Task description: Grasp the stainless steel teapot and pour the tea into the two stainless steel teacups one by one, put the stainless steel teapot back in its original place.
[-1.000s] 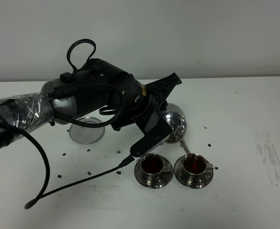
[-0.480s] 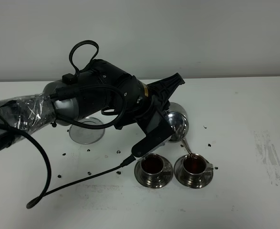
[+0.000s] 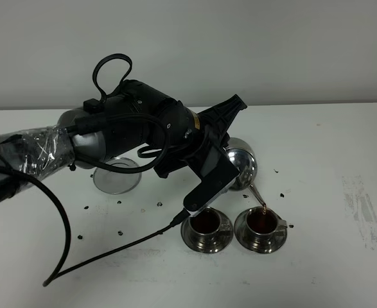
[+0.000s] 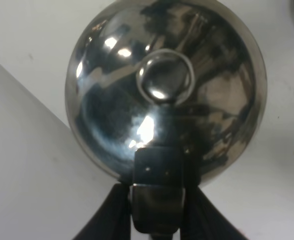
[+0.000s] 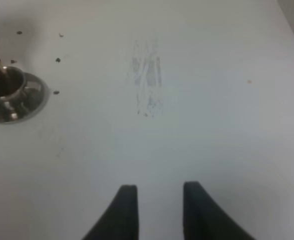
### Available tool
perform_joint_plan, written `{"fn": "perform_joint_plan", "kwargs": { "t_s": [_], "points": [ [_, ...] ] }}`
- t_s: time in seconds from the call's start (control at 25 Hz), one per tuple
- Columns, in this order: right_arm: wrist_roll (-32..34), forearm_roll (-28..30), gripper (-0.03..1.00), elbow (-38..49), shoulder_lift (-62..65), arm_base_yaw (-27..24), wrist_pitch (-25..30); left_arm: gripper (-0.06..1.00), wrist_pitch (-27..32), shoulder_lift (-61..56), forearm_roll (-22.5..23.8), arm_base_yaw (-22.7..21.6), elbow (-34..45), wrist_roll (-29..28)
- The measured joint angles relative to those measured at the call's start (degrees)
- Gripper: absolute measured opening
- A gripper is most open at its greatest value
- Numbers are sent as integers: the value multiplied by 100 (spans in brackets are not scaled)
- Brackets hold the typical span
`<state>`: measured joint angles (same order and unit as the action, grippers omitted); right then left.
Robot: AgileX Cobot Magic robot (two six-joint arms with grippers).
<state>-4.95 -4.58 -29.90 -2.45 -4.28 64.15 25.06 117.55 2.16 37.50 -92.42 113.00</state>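
Observation:
My left gripper (image 3: 230, 153) is shut on the loop handle of the stainless steel teapot (image 3: 243, 167) and holds it tilted, spout down, over the right teacup (image 3: 261, 222). A thin stream of tea (image 3: 263, 207) falls from the spout into that cup. The left teacup (image 3: 205, 222) holds dark reddish tea and stands on its saucer beside it. In the left wrist view the teapot (image 4: 162, 90) fills the picture, with its handle between my left gripper's (image 4: 157, 212) fingers. My right gripper (image 5: 157, 210) is open and empty above bare table; the right teacup (image 5: 4, 85) shows far off.
The round steel dish (image 3: 116, 177) lies on the white table (image 3: 329, 147) at the left, partly under my left arm. Dark specks are scattered around the cups and dish. A black cable (image 3: 111, 247) trails over the table's front. A grey smudge (image 3: 361, 205) marks the right side.
The teapot has shifted slightly right and tipped a little more. Its spout tip now hangs over the right cup's middle.

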Motion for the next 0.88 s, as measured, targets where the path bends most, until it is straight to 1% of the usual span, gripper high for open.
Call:
{"fn": "perform_joint_plan", "kwargs": {
  "t_s": [0.2,0.52,0.64,0.76,0.88],
  "points": [
    [0,0,23,0,0,0,0,22,95,0,-130,-26,0,-285],
    [0,0,23,0,0,0,0,22,147,-5,-145,-151,0,-735],
    [0,0,23,0,0,0,0,22,147,-61,-216,-202,0,-882],
    [0,0,23,0,0,0,0,22,155,-166,-332,-267,0,-971],
    [0,0,23,0,0,0,0,22,247,-254,-641,-323,0,-1052]
  ]
}}
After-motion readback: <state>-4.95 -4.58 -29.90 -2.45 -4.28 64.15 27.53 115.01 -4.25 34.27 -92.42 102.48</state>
